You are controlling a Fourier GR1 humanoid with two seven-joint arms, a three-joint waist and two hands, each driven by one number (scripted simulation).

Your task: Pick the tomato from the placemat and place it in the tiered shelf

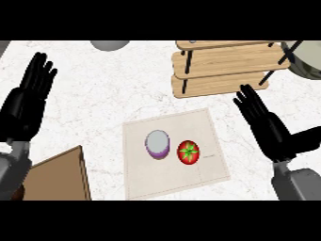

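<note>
A red tomato [188, 152] with a green stem top lies on the beige placemat [173, 176], right of centre. The wooden tiered shelf [225, 68] stands at the back right of the counter, its boards bare. My right hand [270, 127] is open with straight fingers, right of the placemat and in front of the shelf, apart from the tomato. My left hand [27, 101] rests open at the left edge, fingers up.
A purple and grey round object [157, 143] lies on the placemat just left of the tomato. A brown board [59, 176] sits at the front left. A grey bowl [109, 44] is at the back edge and a large pot [316, 59] at the back right.
</note>
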